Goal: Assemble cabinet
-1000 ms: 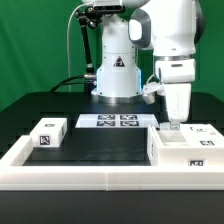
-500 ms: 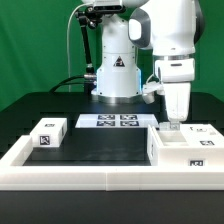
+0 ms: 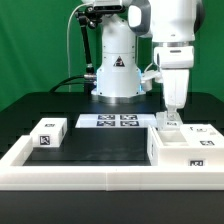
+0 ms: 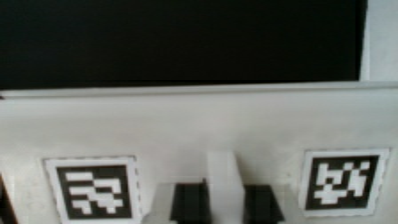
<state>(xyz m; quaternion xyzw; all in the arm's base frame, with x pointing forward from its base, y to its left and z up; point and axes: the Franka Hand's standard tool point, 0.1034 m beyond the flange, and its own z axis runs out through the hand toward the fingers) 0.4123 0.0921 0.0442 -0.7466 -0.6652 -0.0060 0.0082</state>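
Wrist view: rib of a tagged white piece between fingers (image 4: 185, 203); narrow gap, grip unclear.

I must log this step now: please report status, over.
Claw low over a tagged white piece behind the white box, fingers either side of a white rib; grip not clear. Drawer block apart, on exterior view's left. Nothing blocks it.

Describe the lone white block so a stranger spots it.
Find the black table with its white rim. On the exterior view's left sits a small tagged white block. It stands alone; the other white parts cluster beneath the gripper.
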